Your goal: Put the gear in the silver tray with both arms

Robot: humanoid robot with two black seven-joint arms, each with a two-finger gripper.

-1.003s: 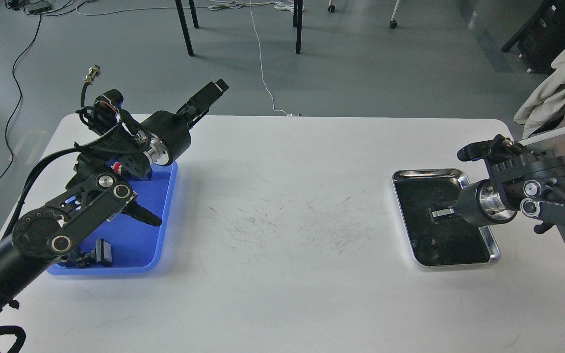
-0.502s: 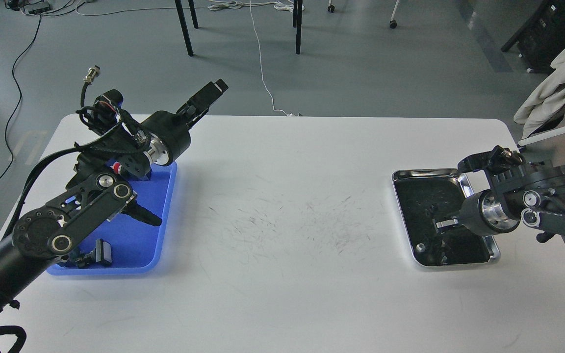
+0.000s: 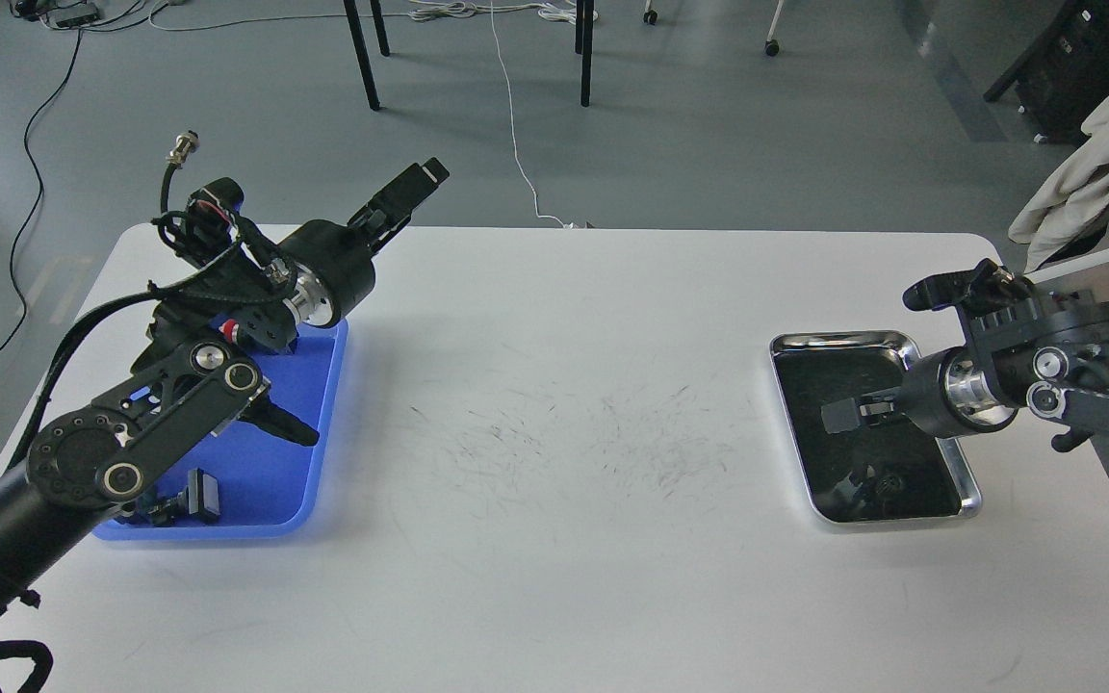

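Note:
The silver tray (image 3: 838,341) lies on the right side of the white table. A small dark round part, perhaps the gear (image 3: 889,481), lies in its near half, hard to make out against the dark bottom. My right gripper (image 3: 838,416) reaches in from the right and hangs over the middle of the tray, pointing left. Its fingers are dark and I cannot tell them apart. My left gripper (image 3: 415,188) points up and away over the table's far left edge, above the blue tray (image 3: 323,433). Nothing shows in it.
The blue plastic tray holds small black parts (image 3: 191,498) at its near end, partly hidden by my left arm. The table's right edge is close behind the silver tray. Chair legs and cables lie on the floor beyond the table.
My right gripper dipped toward the near part of the silver tray, then came back up and reached further left over it. My left arm has not moved.

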